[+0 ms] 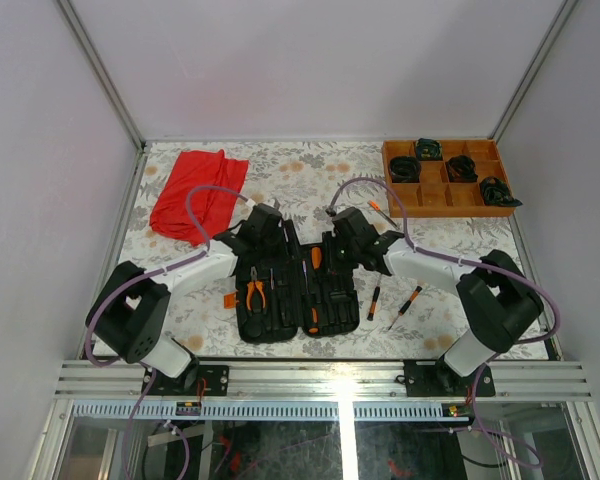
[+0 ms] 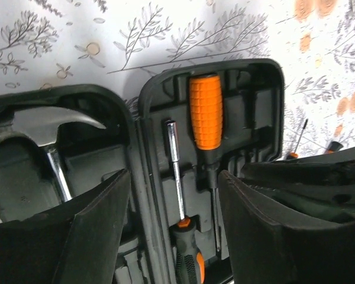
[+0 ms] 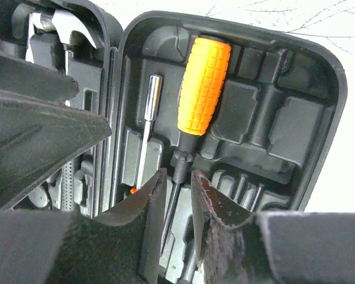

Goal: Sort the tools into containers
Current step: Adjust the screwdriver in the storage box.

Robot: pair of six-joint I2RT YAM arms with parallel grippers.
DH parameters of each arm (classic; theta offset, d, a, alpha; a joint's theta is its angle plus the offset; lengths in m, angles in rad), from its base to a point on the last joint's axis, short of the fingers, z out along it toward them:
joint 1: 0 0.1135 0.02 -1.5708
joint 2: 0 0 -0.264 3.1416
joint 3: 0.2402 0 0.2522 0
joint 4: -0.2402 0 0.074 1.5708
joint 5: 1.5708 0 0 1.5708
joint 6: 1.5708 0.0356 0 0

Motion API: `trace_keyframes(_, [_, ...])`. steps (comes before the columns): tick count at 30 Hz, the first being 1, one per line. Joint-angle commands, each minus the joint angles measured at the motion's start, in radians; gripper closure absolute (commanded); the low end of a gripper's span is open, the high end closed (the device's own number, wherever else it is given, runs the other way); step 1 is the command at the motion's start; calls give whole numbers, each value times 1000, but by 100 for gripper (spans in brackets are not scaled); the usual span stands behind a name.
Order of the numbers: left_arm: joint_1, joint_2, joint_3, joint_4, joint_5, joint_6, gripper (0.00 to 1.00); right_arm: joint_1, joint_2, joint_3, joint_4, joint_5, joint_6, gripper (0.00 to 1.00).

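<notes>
The black tool case (image 1: 280, 330) lies open between both arms. Its right half (image 3: 296, 118) holds an orange-handled screwdriver (image 3: 204, 83) and a silver-shafted driver (image 3: 151, 106). My right gripper (image 3: 178, 174) is narrowly open, its fingers straddling the orange screwdriver's shaft without closing on it. My left gripper (image 2: 173, 177) hangs partly open over the hinge area, above the silver-shafted driver (image 2: 176, 165). The hammer (image 2: 47, 127) and the pliers (image 1: 255, 293) sit in the left half. Two thin screwdrivers (image 1: 374, 300) (image 1: 405, 305) lie on the table right of the case, and a third (image 1: 382, 212) lies further back.
A red cloth (image 1: 198, 192) lies at the back left. An orange-brown wooden tray (image 1: 447, 178) with black coiled bundles stands at the back right. Walls close in the table on three sides. The two grippers hang close together over the case's far end.
</notes>
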Motion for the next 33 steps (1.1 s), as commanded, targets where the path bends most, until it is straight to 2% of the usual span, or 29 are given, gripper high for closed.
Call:
trace_keyframes(1, [-2, -13, -34, 52, 9, -11, 41, 18, 28, 59, -29, 31, -2, 70])
trace_keyframes(12, [-2, -16, -88, 73, 24, -19, 46, 38, 107, 104, -55, 41, -12, 74])
trace_keyframes(27, [-3, -14, -152, 107, 45, -28, 50, 59, 193, 155, -145, 123, -39, 84])
trace_keyframes(33, [-8, -20, -237, 154, 49, -58, 52, 88, 253, 200, -238, 170, -67, 82])
